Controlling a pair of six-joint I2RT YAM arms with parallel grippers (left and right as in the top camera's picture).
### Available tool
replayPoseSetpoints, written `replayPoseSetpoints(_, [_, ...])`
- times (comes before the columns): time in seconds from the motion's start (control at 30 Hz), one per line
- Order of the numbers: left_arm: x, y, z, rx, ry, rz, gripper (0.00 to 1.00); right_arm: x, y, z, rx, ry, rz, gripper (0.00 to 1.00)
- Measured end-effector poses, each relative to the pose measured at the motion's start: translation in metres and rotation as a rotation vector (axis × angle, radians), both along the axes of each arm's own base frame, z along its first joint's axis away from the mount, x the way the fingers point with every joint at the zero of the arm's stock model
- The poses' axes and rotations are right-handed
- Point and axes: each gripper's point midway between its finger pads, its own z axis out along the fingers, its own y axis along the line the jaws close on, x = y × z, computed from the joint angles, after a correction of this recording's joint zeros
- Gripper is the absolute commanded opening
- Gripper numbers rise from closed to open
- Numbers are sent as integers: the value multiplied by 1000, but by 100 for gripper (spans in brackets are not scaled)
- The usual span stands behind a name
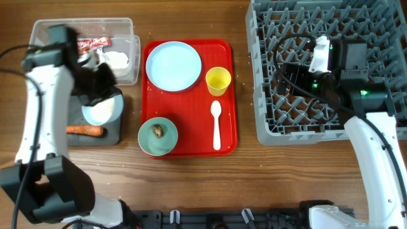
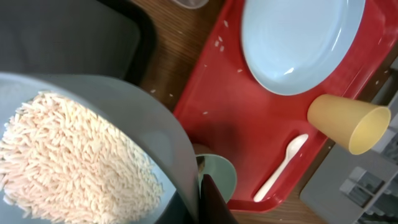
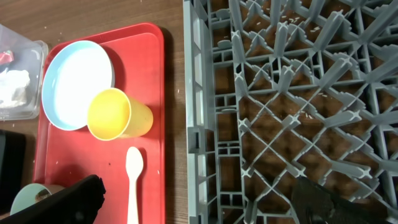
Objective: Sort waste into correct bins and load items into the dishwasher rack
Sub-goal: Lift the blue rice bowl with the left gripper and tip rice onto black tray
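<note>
My left gripper (image 1: 100,89) (image 2: 202,200) is shut on the rim of the light blue bowl (image 1: 103,109) (image 2: 124,106), which is full of white rice (image 2: 74,155), and holds it over the black tray (image 1: 112,135). An orange carrot piece (image 1: 84,130) lies in that tray. The clear tub (image 1: 82,28) holds the red wrapper (image 1: 94,43) and white tissue (image 1: 118,60). My right gripper (image 1: 294,67) (image 3: 199,208) is open and empty above the left part of the grey dishwasher rack (image 1: 375,25) (image 3: 292,93).
The red serving tray (image 1: 191,143) holds the pale blue plate (image 1: 173,65), yellow cup (image 1: 218,81), white spoon (image 1: 216,124) and pale green bowl (image 1: 147,143) with a brown lump (image 1: 158,131). Rice grains lie scattered on the tray, the table and in the rack.
</note>
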Motion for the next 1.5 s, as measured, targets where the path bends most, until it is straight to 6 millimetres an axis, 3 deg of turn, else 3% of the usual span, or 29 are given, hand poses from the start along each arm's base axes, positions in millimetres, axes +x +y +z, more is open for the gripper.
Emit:
replayPoseSetpoints(0.07, [0, 25, -12, -66, -44, 44, 4, 0, 0, 0, 0, 0, 0, 100])
replayPoseSetpoints(0.2, [-20, 72, -32, -246, -132, 161, 4, 0, 0, 0, 0, 1, 0, 100])
replayPoseSetpoints(0.4, [-25, 104, -13, -443, -407, 207, 4, 0, 0, 0, 0, 1, 0, 100])
replayPoseSetpoints(0.53, [-15, 109, 4, -499, -568, 159, 4, -1, 0, -1, 0, 5, 0, 100])
replayPoseSetpoints(0.8, [9, 120, -13, -592, -691, 128, 4, -3, 0, -2, -1, 17, 0, 100])
replayPoseSetpoints(1.17, [13, 113, 28, -806, -829, 140, 4, -5, 0, -4, -1, 28, 0, 100])
replayPoseSetpoints(1.4, [5, 132, 33, -883, -792, 269, 4, -5, 0, -4, -1, 28, 0, 100])
replayPoseSetpoints(1.5, [2, 130, 33, -923, -747, 312, 4, -6, 0, -4, -1, 29, 0, 100])
